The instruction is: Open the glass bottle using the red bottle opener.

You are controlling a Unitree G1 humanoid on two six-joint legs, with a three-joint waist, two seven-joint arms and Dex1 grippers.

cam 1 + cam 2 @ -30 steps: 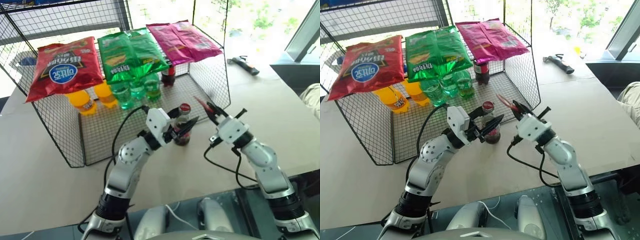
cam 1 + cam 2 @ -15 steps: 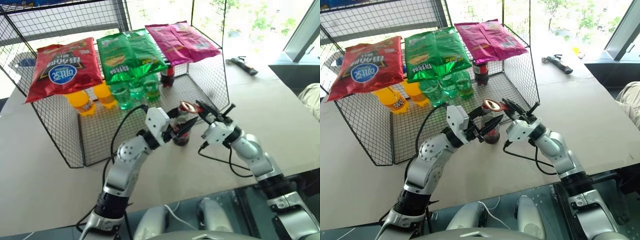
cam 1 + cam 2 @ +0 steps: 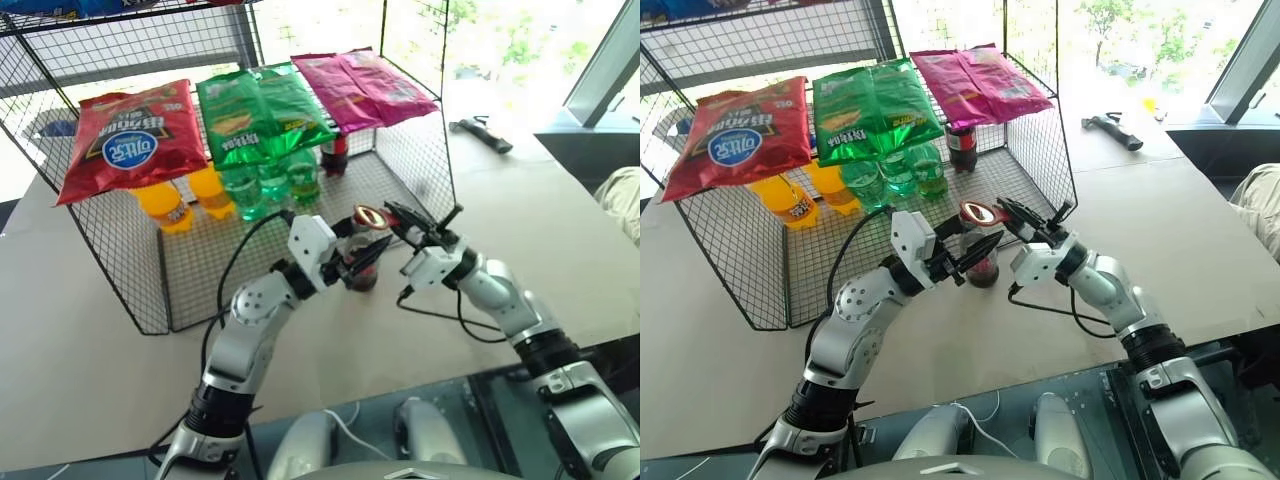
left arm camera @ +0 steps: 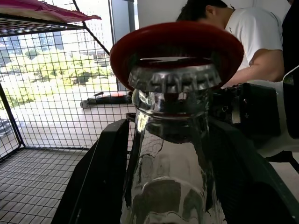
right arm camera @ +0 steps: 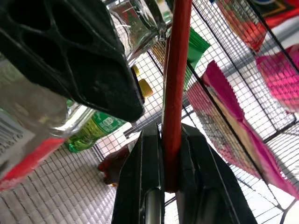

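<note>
The small clear glass bottle of dark cola (image 3: 362, 268), red-labelled and narrow-necked, stands at the centre of the frame on the beige table (image 3: 80, 350), just in front of the black wire-mesh rack (image 3: 420, 160) that fills the upper left. The left end effector (image 3: 362, 262) clamps the bottle's neck between its two black fingers. The right end effector (image 3: 412, 227), pressed together, pinches the slim handle of the flat red bottle opener (image 3: 372, 215), whose ring-shaped head lies over the silver crown cap (image 4: 174, 77).
</note>
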